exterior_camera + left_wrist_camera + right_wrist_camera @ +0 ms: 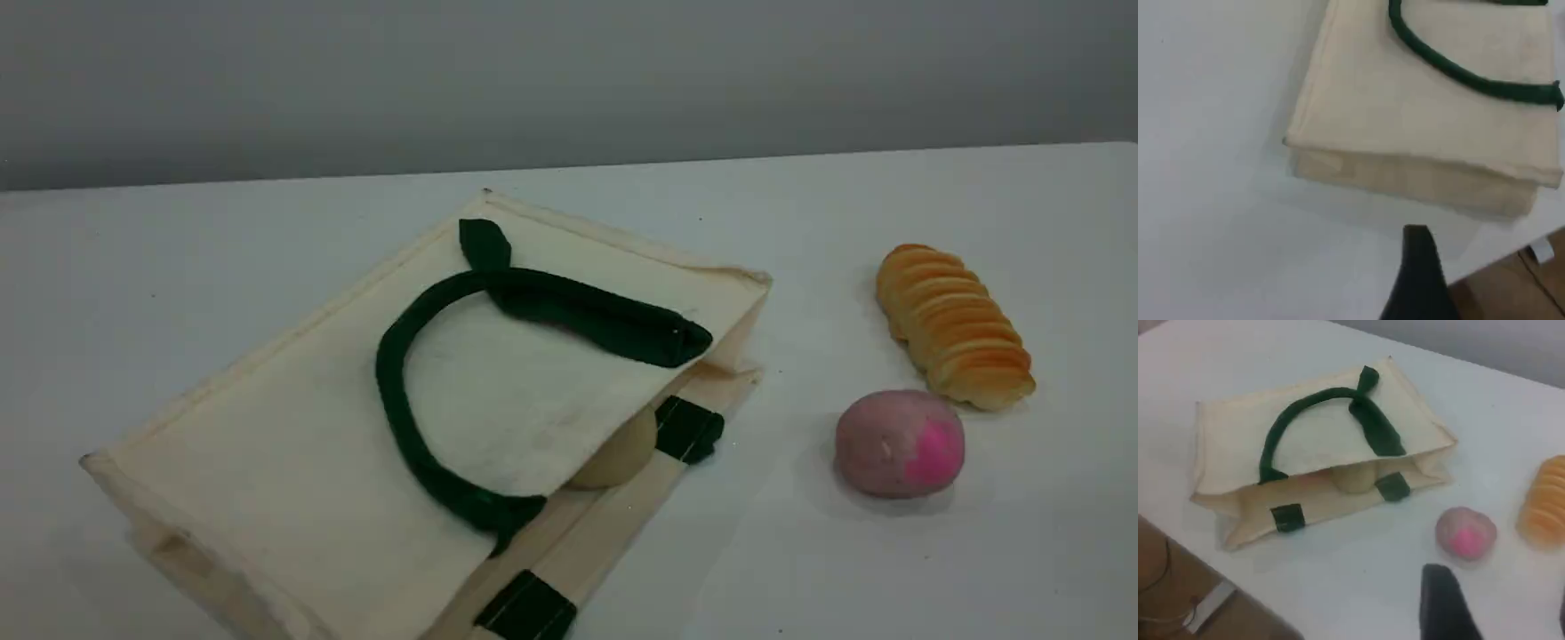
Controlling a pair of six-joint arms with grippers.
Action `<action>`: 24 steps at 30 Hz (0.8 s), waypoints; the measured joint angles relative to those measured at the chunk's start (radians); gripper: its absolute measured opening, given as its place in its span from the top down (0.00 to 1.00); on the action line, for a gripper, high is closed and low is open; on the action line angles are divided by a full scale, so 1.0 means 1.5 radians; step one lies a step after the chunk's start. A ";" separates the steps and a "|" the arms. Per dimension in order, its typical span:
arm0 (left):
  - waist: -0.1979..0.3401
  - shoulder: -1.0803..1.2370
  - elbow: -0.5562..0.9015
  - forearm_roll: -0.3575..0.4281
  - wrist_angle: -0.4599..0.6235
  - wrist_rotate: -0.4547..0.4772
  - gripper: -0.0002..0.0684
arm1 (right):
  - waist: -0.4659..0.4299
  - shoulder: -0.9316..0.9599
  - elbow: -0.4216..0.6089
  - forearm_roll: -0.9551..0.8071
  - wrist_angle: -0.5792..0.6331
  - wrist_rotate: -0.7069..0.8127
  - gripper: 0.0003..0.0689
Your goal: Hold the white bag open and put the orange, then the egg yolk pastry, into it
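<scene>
Where white bag [293, 444] lies, pink ball [900, 443], ridged roll [956, 326] nearby

White table [889, 578], grey wall [569, 80] behind (brown floor [1158, 547] below).

Found no readable text, label, brand, number or sign on the white bag [293, 462], the ridged bread roll [956, 324], the pink-purple ball [898, 442] or the table [889, 569].

The white bag [293, 462] half hides the egg yolk pastry [624, 455].
</scene>
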 joint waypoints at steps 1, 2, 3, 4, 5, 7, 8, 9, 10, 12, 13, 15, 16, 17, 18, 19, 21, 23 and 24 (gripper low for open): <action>0.000 -0.002 0.000 0.000 -0.001 0.001 0.32 | 0.000 0.000 0.000 0.001 0.000 0.000 0.51; 0.000 -0.003 0.001 0.000 -0.001 0.002 0.32 | -0.003 0.000 0.000 0.001 0.000 0.000 0.51; 0.000 -0.003 0.001 0.000 0.002 0.002 0.32 | -0.012 0.000 0.000 0.002 0.000 0.000 0.51; 0.000 -0.003 0.002 0.000 0.002 0.002 0.32 | -0.023 0.000 0.000 0.003 0.000 0.000 0.51; 0.000 -0.003 0.002 0.001 0.001 0.002 0.32 | -0.040 0.000 0.000 0.003 0.000 0.000 0.51; 0.000 -0.003 0.002 0.001 0.001 0.002 0.32 | -0.082 0.000 0.000 0.003 0.000 0.000 0.51; 0.000 -0.003 0.002 0.001 0.001 0.002 0.32 | -0.104 0.000 0.000 0.003 0.000 0.000 0.51; 0.000 -0.003 0.002 0.001 0.001 0.002 0.32 | -0.133 0.000 0.000 0.003 0.000 0.000 0.51; 0.000 -0.003 0.002 0.001 0.001 0.002 0.32 | -0.163 0.000 0.000 0.003 0.000 0.000 0.51; 0.000 -0.003 0.002 0.001 0.001 0.002 0.32 | -0.224 0.000 0.000 0.003 0.000 0.000 0.51; 0.000 -0.003 0.002 0.001 0.001 0.002 0.32 | -0.258 0.000 0.000 0.003 0.000 0.000 0.51; 0.000 -0.003 0.002 0.001 0.001 0.001 0.32 | -0.321 0.000 0.000 0.003 0.000 0.000 0.51; 0.000 -0.003 0.002 0.001 0.001 0.001 0.32 | -0.354 0.000 0.000 0.003 0.000 0.000 0.51; 0.000 -0.003 0.002 0.001 0.001 0.001 0.32 | -0.386 0.000 0.000 0.003 0.000 0.000 0.51; 0.000 -0.003 0.002 0.001 0.001 0.001 0.32 | -0.416 0.000 0.000 0.003 0.000 0.000 0.51; 0.000 -0.003 0.002 0.001 0.001 0.001 0.32 | -0.439 0.000 0.000 0.003 0.000 0.000 0.51; 0.000 -0.003 0.002 0.001 0.001 0.001 0.32 | -0.484 0.000 0.000 0.003 0.000 0.000 0.51; 0.000 -0.003 0.002 0.001 0.001 0.001 0.32 | -0.508 0.000 0.000 0.003 0.000 0.000 0.51; 0.000 -0.003 0.002 0.001 0.001 0.001 0.32 | -0.512 0.000 0.000 0.003 0.000 0.000 0.51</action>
